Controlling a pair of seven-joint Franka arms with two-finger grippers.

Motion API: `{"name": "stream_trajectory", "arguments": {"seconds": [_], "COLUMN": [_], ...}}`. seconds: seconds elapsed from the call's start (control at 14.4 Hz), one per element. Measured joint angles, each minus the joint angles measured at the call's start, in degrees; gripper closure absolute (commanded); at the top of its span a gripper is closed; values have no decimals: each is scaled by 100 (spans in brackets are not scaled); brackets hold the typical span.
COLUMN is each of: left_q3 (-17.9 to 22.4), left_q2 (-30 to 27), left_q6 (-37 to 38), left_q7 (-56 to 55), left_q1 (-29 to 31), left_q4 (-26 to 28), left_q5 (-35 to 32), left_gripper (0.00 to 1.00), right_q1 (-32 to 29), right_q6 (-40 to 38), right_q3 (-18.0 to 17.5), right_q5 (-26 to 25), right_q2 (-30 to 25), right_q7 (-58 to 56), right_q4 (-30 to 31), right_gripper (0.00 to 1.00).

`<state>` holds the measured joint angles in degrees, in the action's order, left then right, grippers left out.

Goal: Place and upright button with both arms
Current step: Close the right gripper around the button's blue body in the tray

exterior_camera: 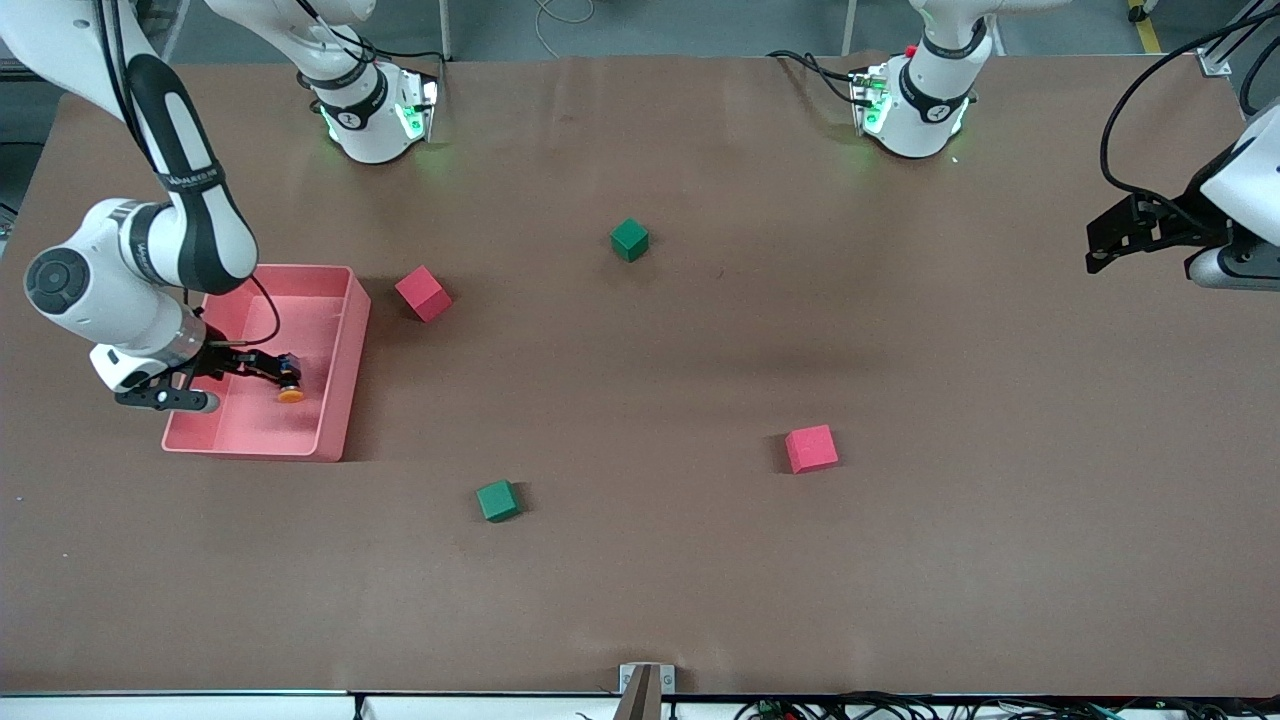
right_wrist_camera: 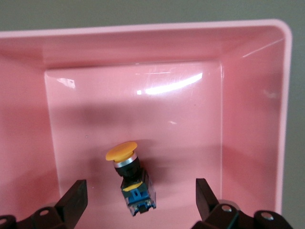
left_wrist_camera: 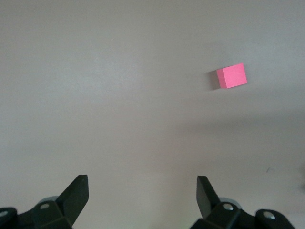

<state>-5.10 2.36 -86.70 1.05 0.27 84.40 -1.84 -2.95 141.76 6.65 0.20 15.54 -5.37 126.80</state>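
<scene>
The button [exterior_camera: 290, 384] lies on its side in the pink tray [exterior_camera: 352, 340] at the right arm's end of the table. Its orange cap, black body and blue rear part show in the right wrist view [right_wrist_camera: 129, 177]. My right gripper [exterior_camera: 272, 370] is above the tray and open. Its fingers are still above the button without touching it. My left gripper [exterior_camera: 1104, 246] is open and empty, held over bare table at the left arm's end, and the left arm waits there. It shows open in the left wrist view [left_wrist_camera: 141, 187].
The tray's walls [right_wrist_camera: 143, 29] are below my right gripper. A red cube [exterior_camera: 423, 293] lies just beside the tray. A green cube [exterior_camera: 629, 239], another green cube [exterior_camera: 497, 500] and a second red cube [exterior_camera: 811, 448] lie around mid-table. The left wrist view shows a red cube [left_wrist_camera: 231, 76].
</scene>
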Motion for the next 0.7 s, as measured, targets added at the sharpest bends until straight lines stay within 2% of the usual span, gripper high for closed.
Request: {"name": "stream_trajectory", "arguments": {"seconds": [0.35,0.7], "left_q3": [31,29], "left_q2": [-4,-8], "left_q6": [0,0], "left_q7": [0,0], "left_q1": [33,32], "left_q4": [-24,-26], "left_q5": [172,173], "left_gripper": [0,0], "right_q1": [0,3], "right_q6": [474,618], "right_q3": [-43,-128], "right_q5": [0,0], "right_q2": [345,615], "right_q7": [-18,-41], "right_q4": [20,17], "right_gripper": [1,2]}}
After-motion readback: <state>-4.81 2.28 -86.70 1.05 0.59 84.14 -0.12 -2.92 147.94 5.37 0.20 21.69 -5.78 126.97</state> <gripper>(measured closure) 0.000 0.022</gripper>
